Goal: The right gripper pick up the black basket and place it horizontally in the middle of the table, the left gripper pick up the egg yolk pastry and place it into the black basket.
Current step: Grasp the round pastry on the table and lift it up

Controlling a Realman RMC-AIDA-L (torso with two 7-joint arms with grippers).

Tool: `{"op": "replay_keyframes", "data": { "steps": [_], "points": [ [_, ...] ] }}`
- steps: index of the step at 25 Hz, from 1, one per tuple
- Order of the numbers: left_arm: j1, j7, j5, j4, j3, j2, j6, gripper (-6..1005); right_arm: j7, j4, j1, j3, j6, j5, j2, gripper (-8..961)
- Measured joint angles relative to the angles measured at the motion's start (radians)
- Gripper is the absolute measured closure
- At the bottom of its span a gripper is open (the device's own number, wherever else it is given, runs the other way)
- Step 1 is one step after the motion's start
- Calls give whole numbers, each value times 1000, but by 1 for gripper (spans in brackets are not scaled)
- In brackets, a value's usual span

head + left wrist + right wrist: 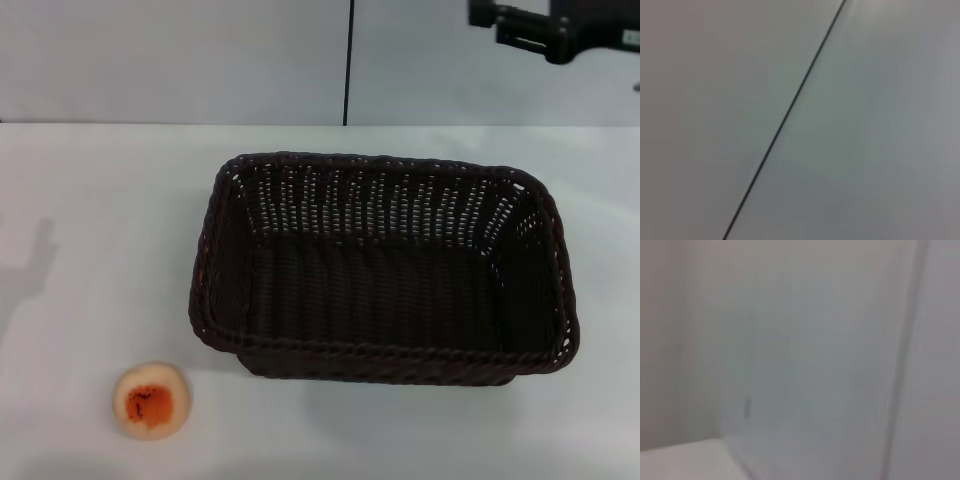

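The white bench (pixel 90 200) carries the black basket (pixel 380 270) lying flat at its middle, and the egg yolk pastry (pixel 151 400) well apart, near-left. The right gripper (pixel 545 28) hangs top right (cropped; finger state unclear).

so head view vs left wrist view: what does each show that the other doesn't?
Only the head view shows the work: the black basket sitting empty near the middle of the table, the egg yolk pastry on the table apart from it toward the robot's left and near edge, and the right gripper raised at the far right. Only the left wrist view shows a close plain grey surface crossed by a thin dark diagonal line. Shared: possibly that dark seam, which resembles the one in the wall behind the table; no task object appears in both.
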Motion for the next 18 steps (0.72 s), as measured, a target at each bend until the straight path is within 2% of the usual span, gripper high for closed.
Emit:
{"op": "replay_keyframes", "data": {
  "steps": [2, 3, 4, 7, 8, 11, 13, 16, 18],
  "points": [
    [-4, -20, 0, 23, 14, 1, 3, 326, -39, 26, -51, 19, 23, 73, 19, 495],
    [-7, -32, 0, 40, 24, 1, 7, 327, -88, 84, -99, 40, 29, 170, 24, 495],
    [-7, -32, 0, 40, 24, 1, 7, 327, -88, 84, -99, 40, 29, 170, 24, 495],
    [-8, -45, 0, 58, 35, 1, 12, 329, -147, 170, -162, 75, 21, 300, 21, 495],
    [-6, -95, 0, 127, 64, 3, 38, 330, -173, 202, -204, 100, 11, 368, 20, 495],
    [2, -130, 0, 184, 87, 7, 64, 332, -193, 219, -245, 122, -7, 433, 22, 495],
    [8, -174, 0, 243, 140, 17, 75, 334, -207, 241, -270, 137, -27, 478, 24, 495],
    [12, -196, 0, 263, 166, 22, 74, 336, -233, 284, -304, 169, -58, 537, 23, 495],
    [28, -236, 0, 319, 259, 37, 83, 337, -250, 329, -320, 234, -84, 550, 23, 496]
  ]
}}
